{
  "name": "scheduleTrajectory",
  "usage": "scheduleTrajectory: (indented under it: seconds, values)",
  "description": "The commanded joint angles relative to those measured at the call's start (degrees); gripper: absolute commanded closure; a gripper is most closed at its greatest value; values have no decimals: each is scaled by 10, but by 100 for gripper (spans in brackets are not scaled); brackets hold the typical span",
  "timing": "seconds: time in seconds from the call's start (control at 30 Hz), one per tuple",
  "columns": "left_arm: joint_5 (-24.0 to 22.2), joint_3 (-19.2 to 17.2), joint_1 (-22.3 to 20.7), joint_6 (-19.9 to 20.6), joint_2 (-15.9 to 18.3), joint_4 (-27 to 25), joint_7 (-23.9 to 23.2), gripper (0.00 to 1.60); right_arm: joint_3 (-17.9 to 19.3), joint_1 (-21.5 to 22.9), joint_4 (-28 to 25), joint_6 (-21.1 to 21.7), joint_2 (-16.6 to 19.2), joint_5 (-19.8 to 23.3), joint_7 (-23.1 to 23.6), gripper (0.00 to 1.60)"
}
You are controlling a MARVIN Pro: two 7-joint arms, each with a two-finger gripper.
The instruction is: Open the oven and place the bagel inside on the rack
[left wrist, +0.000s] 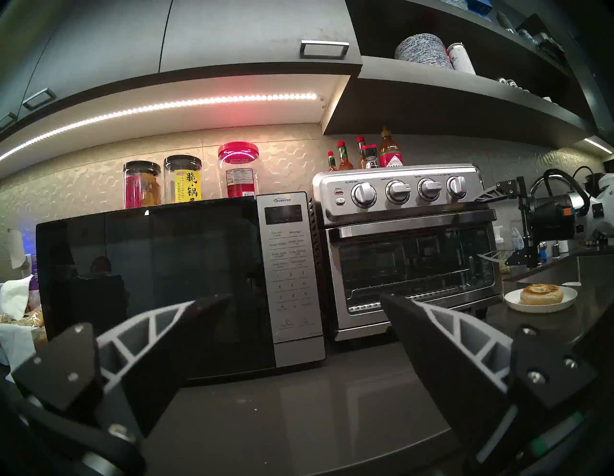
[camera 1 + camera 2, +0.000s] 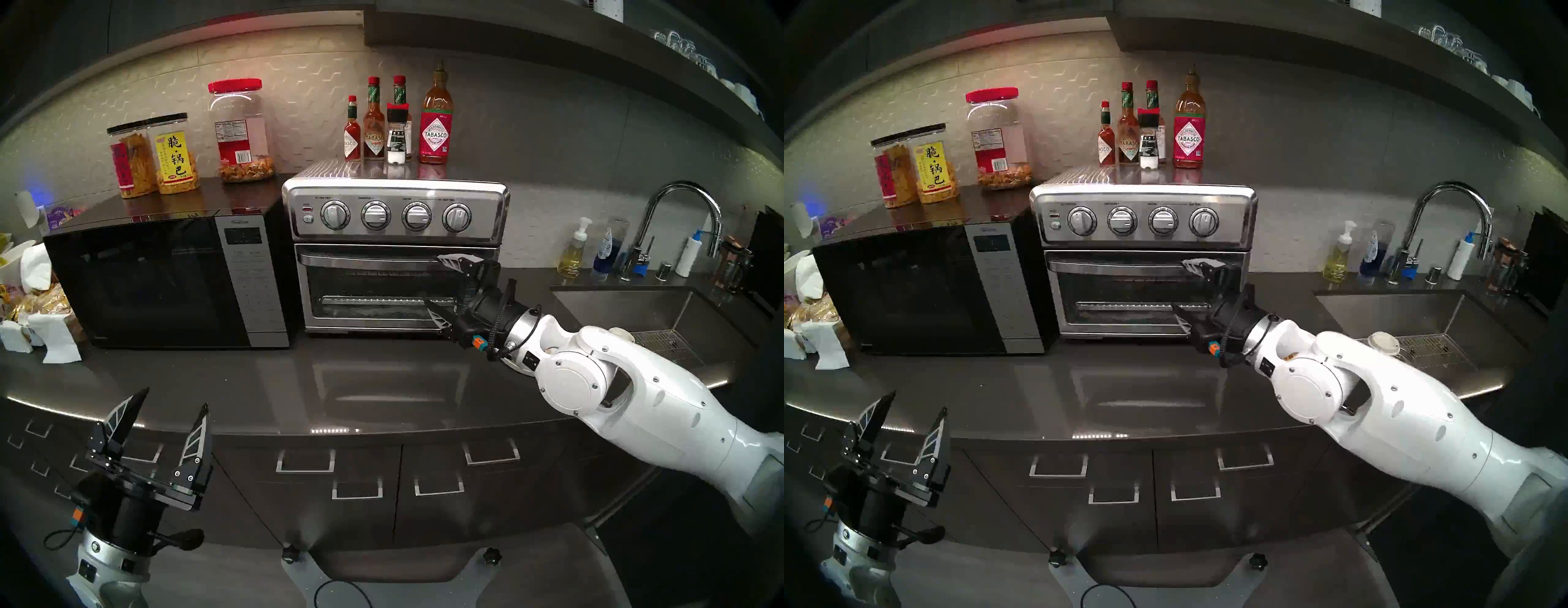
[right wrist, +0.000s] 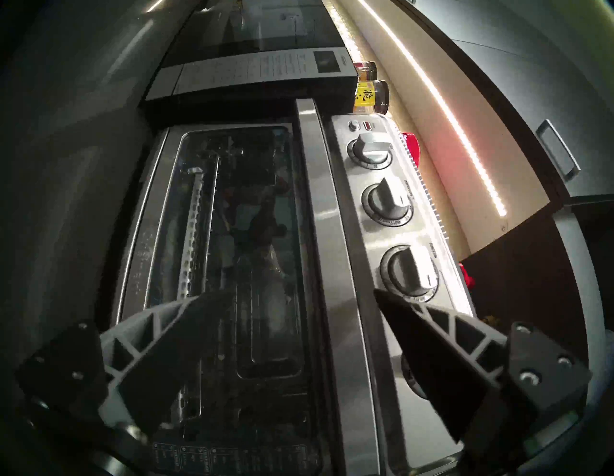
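Nearest you, at seven o'clock in the head view, your left gripper [image 2: 163,418] hung idle, jaws apart, empty. Farther out, your right gripper [image 2: 441,284] faced the oven [image 2: 396,254] with fingers spread, one above the bar handle [image 2: 369,257], one below; door was shut. You needed both fingers bracketing the bar before closing, then a downward arc. Bagel [image 1: 541,294] sat on its plate [image 1: 513,300] at three o'clock of the oven, rack [image 2: 369,302] behind glass.

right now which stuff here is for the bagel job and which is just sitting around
For the job: oven, shut; its door handle; rack inside; bagel on a white plate; open right pincer at the handle.

Just lying about: microwave, snack jars, sauce bottles, soap bottle, tap.
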Motion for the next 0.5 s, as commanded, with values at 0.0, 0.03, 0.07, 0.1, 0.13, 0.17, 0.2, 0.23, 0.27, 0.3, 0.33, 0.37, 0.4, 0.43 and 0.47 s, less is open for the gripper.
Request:
scheduleTrajectory:
  seconds: [0.0,0.03,0.07,0.1,0.13,0.17,0.2,0.23,0.27,0.3,0.33,0.37,0.4,0.43,0.47]
  values:
    - [0,0,1,-1,0,-11,0,0,-1,42,10,1,-39,-3,37,0]
    - [0,0,1,-1,0,-11,0,0,-1,44,10,1,-39,-4,43,0]
    - [0,0,1,-1,0,-11,0,0,-1,49,10,1,-39,-2,57,0]
    - [0,0,1,-1,0,-11,0,0,-1,51,9,3,-39,0,65,0]
    - [0,0,1,-1,0,-11,0,0,-2,58,7,1,-36,-3,81,0]
    - [0,0,1,-1,0,-11,0,0,-1,61,5,1,-35,-2,89,0]
    - [0,0,1,-1,0,-11,0,0,-2,66,-1,5,-29,5,104,0]
    - [0,0,1,-1,0,-11,0,0,2,70,-6,4,-27,8,123,0]
    - [0,0,1,-1,0,-11,0,0,-2,76,-9,4,-19,9,123,0]
    - [0,0,1,-1,0,-11,0,0,0,81,-12,5,-15,11,134,0]
    - [0,0,0,-1,0,-11,0,0,2,87,-15,1,-10,12,153,0]
    - [0,0,1,-1,0,-11,0,0,6,89,-18,1,-7,15,165,0]
    - [0,0,0,-1,0,-11,0,0,0,96,-19,2,1,12,162,0]
    - [0,0,1,-1,0,-11,0,0,11,94,-22,0,1,16,189,0]
    - [0,0,1,-1,0,-11,0,0,11,96,-21,1,4,20,191,0]
